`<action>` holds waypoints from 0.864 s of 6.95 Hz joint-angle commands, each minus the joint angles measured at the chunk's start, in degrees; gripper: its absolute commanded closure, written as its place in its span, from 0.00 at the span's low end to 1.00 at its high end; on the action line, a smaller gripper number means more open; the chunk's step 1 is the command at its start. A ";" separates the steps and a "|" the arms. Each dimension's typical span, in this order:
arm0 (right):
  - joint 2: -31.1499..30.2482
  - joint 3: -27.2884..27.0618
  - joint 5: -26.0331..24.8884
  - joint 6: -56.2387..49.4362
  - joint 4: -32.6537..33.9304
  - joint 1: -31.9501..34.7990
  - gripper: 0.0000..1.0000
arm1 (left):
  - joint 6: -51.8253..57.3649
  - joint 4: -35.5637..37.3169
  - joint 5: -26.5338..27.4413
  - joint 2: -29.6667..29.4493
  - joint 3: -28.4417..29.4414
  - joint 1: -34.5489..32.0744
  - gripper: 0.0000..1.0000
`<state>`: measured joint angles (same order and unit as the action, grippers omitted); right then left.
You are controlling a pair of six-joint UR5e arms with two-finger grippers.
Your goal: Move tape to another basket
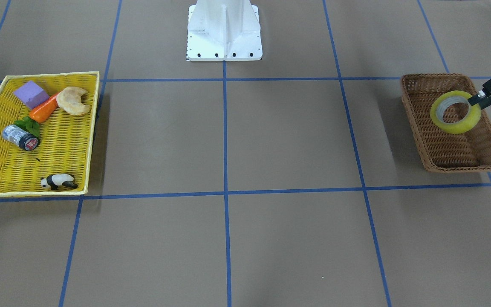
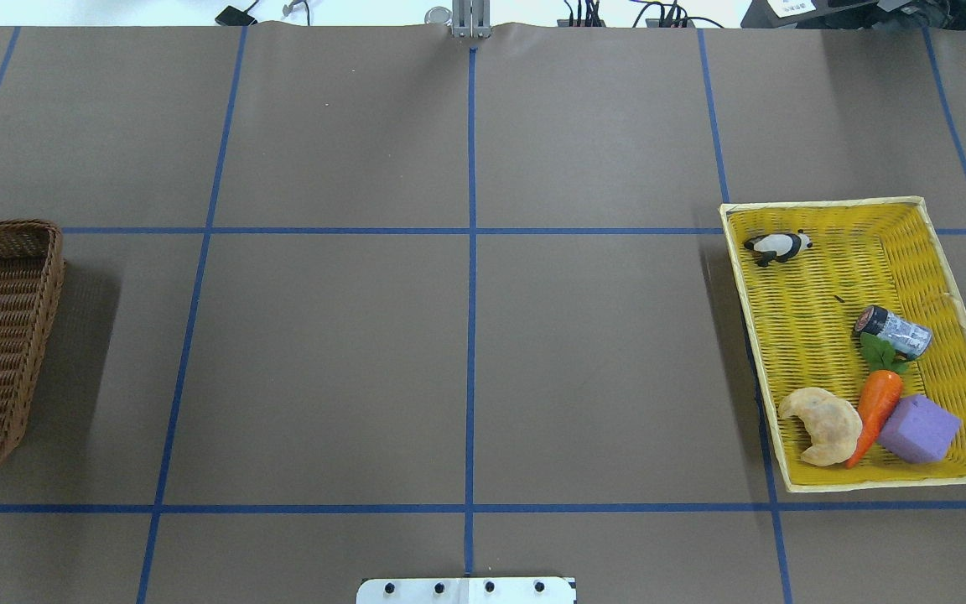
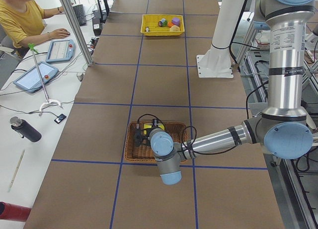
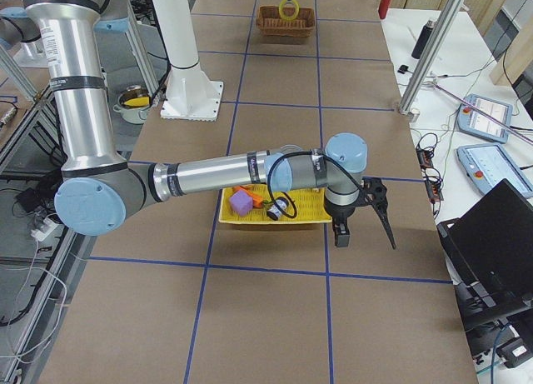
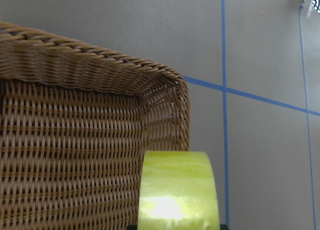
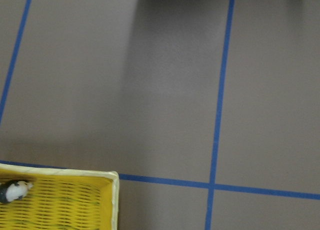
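the basket (image 1: 454, 164) is sitting on the worktop (image 1: 271, 140) with the tape (image 1: 456, 127) hanging over it, the fingers of the left gripper (image 1: 472, 101) clamping the roll's rim. well apart, the yellow tray (image 1: 36, 164) is holding a purple block (image 1: 31, 94), a carrot (image 1: 44, 110), a croissant (image 1: 73, 100), a can (image 1: 20, 137) and a toy panda (image 1: 58, 181). the right gripper (image 4: 366, 236) is hovering beside that tray, its fingers wide open.

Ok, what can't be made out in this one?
- Left gripper: the front view's right edge cuts its arm; absent overhead.
- Tape: cut by the overhead view's left edge; whether it touches the basket is unclear.
- Right gripper: seen only in the right side view.
- Can: print too small to read.
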<state>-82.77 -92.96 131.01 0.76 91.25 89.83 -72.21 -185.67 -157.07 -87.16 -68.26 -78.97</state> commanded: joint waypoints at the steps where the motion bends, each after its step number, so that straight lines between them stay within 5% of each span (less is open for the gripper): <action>1: -1.34 0.58 -1.29 -3.22 -0.19 0.25 0.00 | 0.14 -3.02 0.97 -1.86 4.43 0.30 0.67; 2: -1.26 0.76 -1.20 -3.22 -0.19 0.25 0.00 | 0.23 -4.77 1.06 -3.00 6.36 0.39 0.55; 3: -1.25 0.76 -1.20 -3.22 -0.19 0.25 0.00 | 0.92 -7.48 1.15 -4.23 9.34 0.39 0.16; 6: -0.90 0.76 -1.20 -3.05 -0.28 0.25 0.00 | 4.97 -7.69 1.07 -4.77 11.74 0.39 0.04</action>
<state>-83.79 -92.20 129.82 -2.38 91.03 90.09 -68.36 -193.24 -156.00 -91.78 -57.20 -78.58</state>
